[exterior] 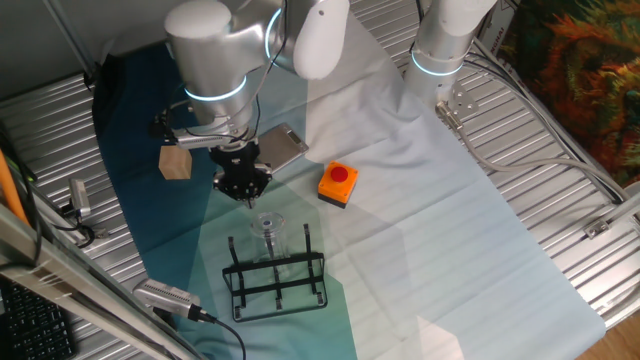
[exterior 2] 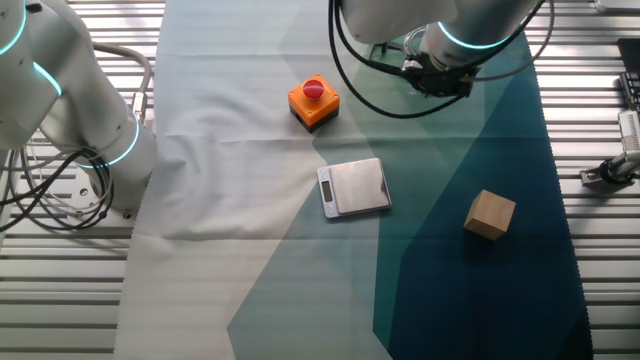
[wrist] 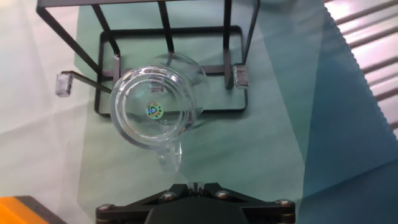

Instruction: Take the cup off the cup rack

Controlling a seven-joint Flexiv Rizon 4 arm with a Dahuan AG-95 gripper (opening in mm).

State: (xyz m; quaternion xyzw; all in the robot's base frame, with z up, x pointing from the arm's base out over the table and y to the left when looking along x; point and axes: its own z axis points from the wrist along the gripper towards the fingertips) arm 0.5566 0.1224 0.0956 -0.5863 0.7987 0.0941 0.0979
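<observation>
Your end effector (exterior: pixel 242 186) hovers beside the cup (wrist: pixel 158 107) on the cup rack (exterior: pixel 277 275); its fingers (wrist: pixel 64 84) are closed.

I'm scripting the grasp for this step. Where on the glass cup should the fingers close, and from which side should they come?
Probably the handle of the cup, from the side facing the gripper. It sits upturned on the cup rack, its base facing the hand camera, with the gripper closed beside it. The round body looks wider and harder to catch.

An orange button box (exterior 2: pixel 314 102) sits upper centre, a grey metal plate (exterior 2: pixel 354 187) mid-frame, a tan wooden cube (exterior 2: pixel 490 214) right, all on cloth (exterior 2: pixel 250 200).
</observation>
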